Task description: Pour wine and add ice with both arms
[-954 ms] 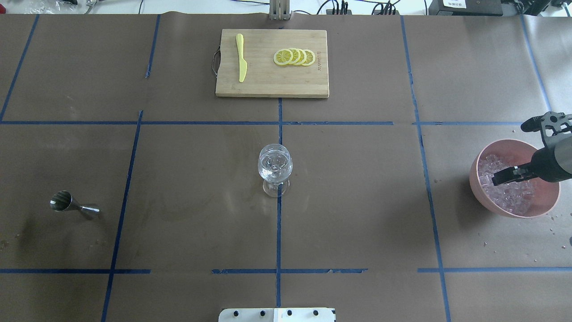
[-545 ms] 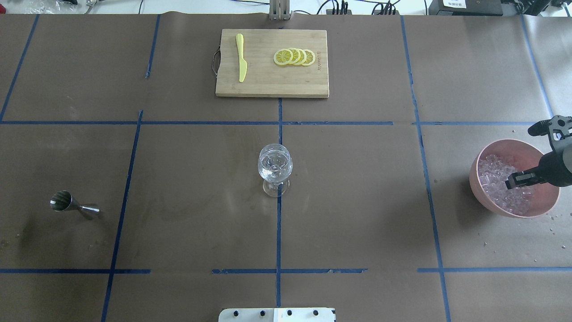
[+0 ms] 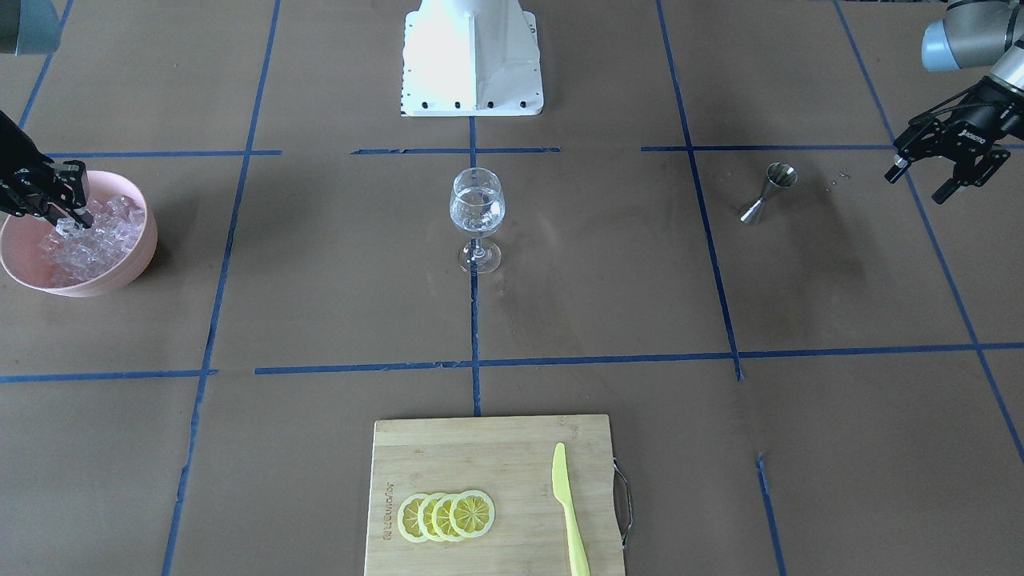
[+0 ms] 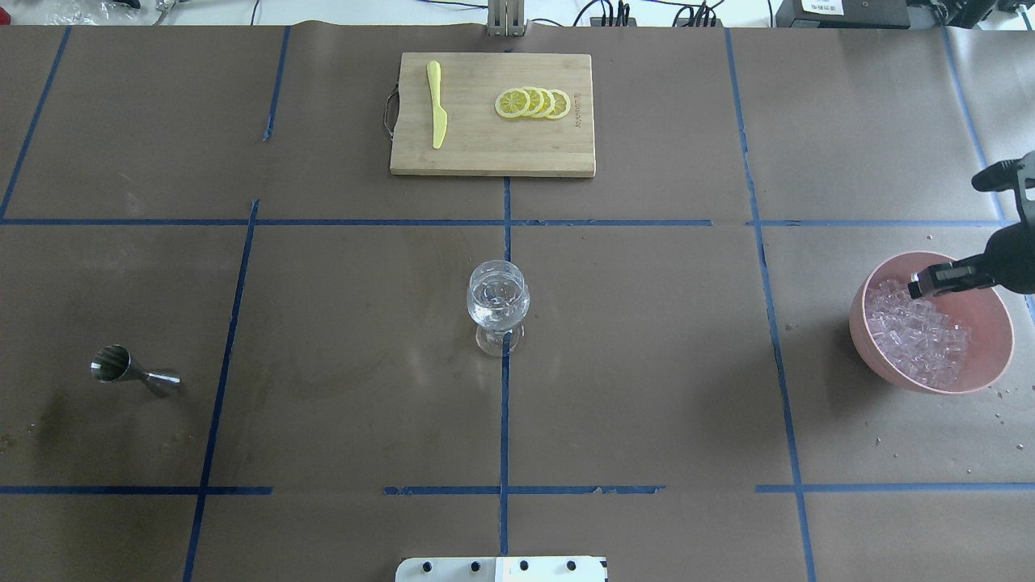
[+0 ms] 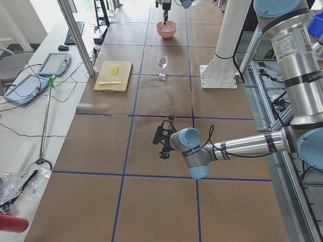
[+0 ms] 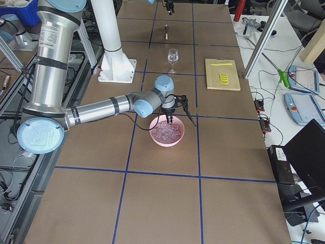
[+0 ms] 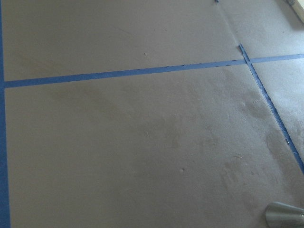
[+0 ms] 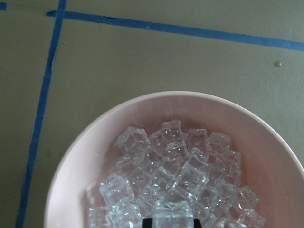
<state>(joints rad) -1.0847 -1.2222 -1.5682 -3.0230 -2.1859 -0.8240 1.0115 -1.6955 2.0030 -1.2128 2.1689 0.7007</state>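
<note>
Bowl [image 4: 990, 360] at far right of overhead frame, ice [image 4: 922, 339] heaped inside. Glass [image 4: 497, 303] dead centre, wine [image 4: 495, 297] in it, so pour looks done. L gripper [image 3: 914, 186] upper right in front view, fingers apart, idle. Jigger [image 4: 133, 370] lower left, out of the way. R gripper [image 4: 919, 284] over bowl, pinched on one cube [image 8: 173, 211], prob. bound for glass.

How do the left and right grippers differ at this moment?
The left gripper is open and empty; the right gripper is shut on an ice cube. The left gripper hangs over bare table near the jigger; the right gripper is over the pink bowl of ice. Both are black two-finger grippers, held off the table.
</note>
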